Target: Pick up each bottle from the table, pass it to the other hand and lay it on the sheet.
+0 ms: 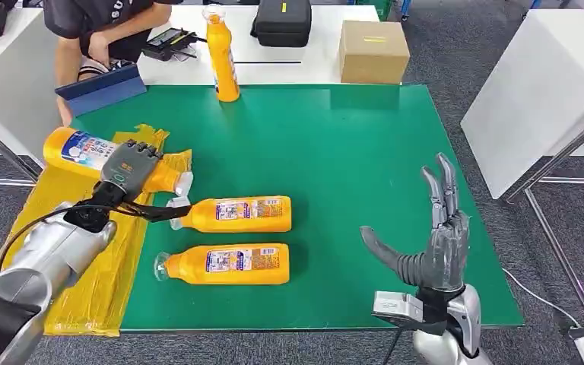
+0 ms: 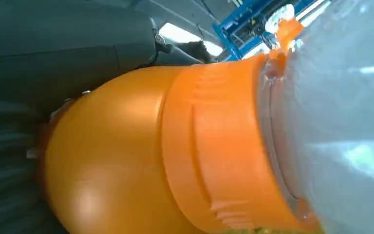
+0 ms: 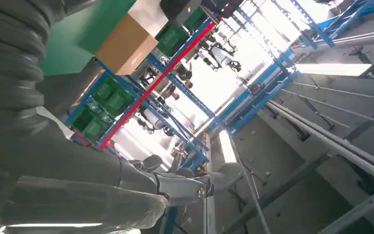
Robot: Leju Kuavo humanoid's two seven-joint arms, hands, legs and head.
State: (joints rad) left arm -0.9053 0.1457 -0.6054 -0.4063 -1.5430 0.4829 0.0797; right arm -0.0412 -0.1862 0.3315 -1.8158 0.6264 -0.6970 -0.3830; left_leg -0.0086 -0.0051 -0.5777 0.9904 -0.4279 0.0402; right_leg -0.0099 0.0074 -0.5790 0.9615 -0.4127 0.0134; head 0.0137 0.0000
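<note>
Fingers [image 1: 141,150] of my left hand [image 1: 128,169] wrap over an orange bottle [image 1: 84,150] held above the yellow sheet [image 1: 84,258] at the table's left edge. My right hand [image 1: 437,236] stands spread and empty at the near right.

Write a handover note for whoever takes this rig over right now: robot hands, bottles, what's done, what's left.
Left robot hand: gripping a bottle held above the yellow sheet, not yet let go.
Right robot hand: empty, fingers spread, raised over the green table near its front right corner.
Two bottles lie on the table beside the sheet: the upper one and the lower one. A fourth stands upright at the far edge.
Done: no bottle is down on the sheet yet.
Left: lay the held bottle on the sheet, then pick up, pass and lay the other three.
</note>
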